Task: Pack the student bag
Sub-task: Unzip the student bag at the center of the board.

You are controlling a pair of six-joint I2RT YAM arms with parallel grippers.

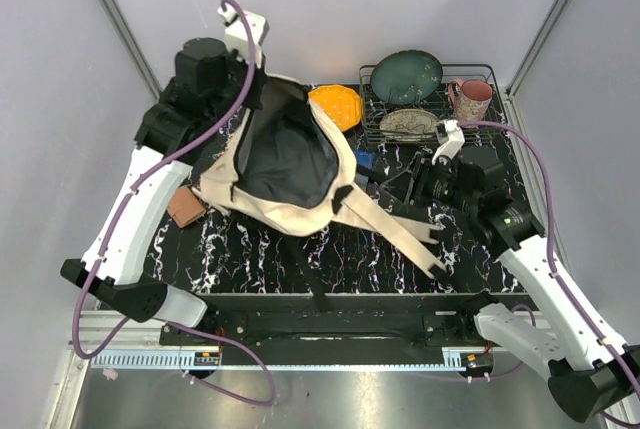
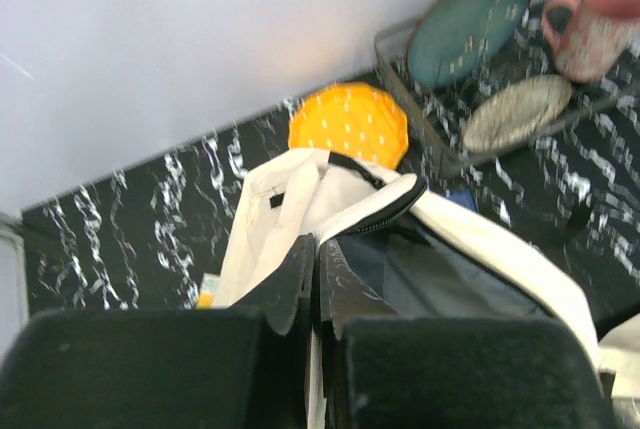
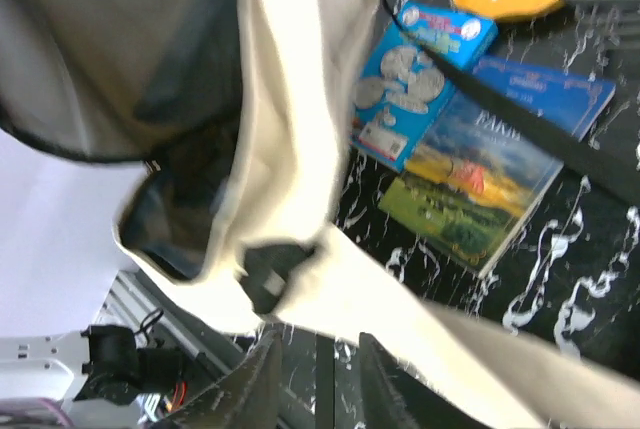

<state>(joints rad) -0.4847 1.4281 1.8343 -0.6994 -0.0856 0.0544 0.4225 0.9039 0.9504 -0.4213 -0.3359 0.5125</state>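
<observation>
The big, cream cloth student bag (image 1: 300,211) with a grey inside lies on the left half of the black, white-streaked surface (image 1: 470,269). Its mouth is wide open and faces up. Its cream straps (image 1: 400,224) trail toward the near right, and a black strap (image 1: 305,274) hangs over the near edge.

The left pincer (image 2: 315,254) is pinched tight on the rim of the bag's mouth, on the side by the far left corner, and holds that side up. The right pincer (image 3: 320,344) has its two fingers apart and holds nothing. It hangs just beside a cream strap, on the bag's right side.

Two thin books lie just to the right of the bag: a blue one with coins on the cover (image 3: 425,59) and a blue one with a picture of fields (image 3: 495,174). A black strap runs across both.

The bag looks soft and floppy. It probably weighs little, since no books are in it. It will likely sag and fold shut if only one side is held. The cloth may slip and bunch up if it is grabbed in the middle. The best place to hold looks like the rim by the black zipper (image 2: 385,211), where the edge is thicker and firmer. A second hold on the other side of the mouth would probably help it stay open for the books.
</observation>
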